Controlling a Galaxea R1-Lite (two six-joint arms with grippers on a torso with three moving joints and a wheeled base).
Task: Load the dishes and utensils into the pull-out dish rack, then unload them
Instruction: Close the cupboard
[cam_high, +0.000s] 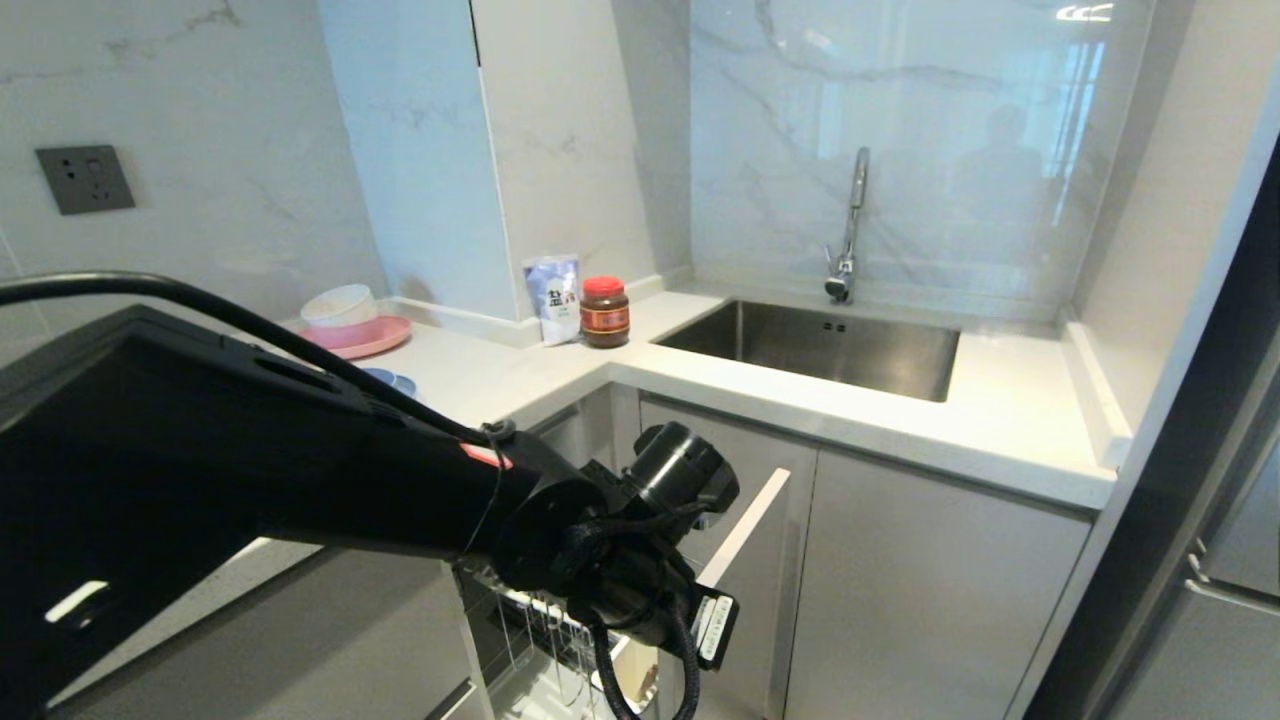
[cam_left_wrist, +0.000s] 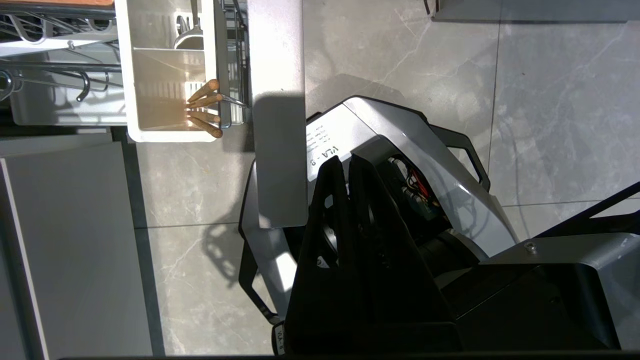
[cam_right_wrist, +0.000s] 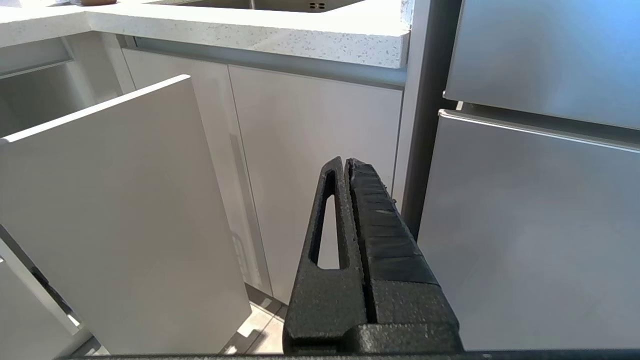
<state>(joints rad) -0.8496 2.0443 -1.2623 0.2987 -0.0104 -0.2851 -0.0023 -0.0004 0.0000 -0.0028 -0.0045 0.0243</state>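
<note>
The pull-out dish rack (cam_high: 535, 640) stands drawn out under the counter, its grey front panel (cam_high: 745, 530) edge-on. In the left wrist view its white caddy (cam_left_wrist: 170, 75) holds wooden-handled (cam_left_wrist: 205, 107) and silver cutlery (cam_left_wrist: 192, 30), beside chrome wires (cam_left_wrist: 50, 75). My left gripper (cam_left_wrist: 345, 161) is shut and empty, pointing down past the panel (cam_left_wrist: 277, 100) at the floor. An edge of the light-blue dishes (cam_high: 392, 380) shows on the counter, mostly hidden by my left arm. My right gripper (cam_right_wrist: 346, 162) hangs shut and empty before the cabinets.
A pink plate with stacked bowls (cam_high: 350, 318), a bag (cam_high: 553, 297) and a red-lidded jar (cam_high: 605, 312) stand on the counter left of the steel sink (cam_high: 820, 345). My own base (cam_left_wrist: 425, 150) lies under the left gripper. A steel fridge (cam_right_wrist: 540, 210) is at the right.
</note>
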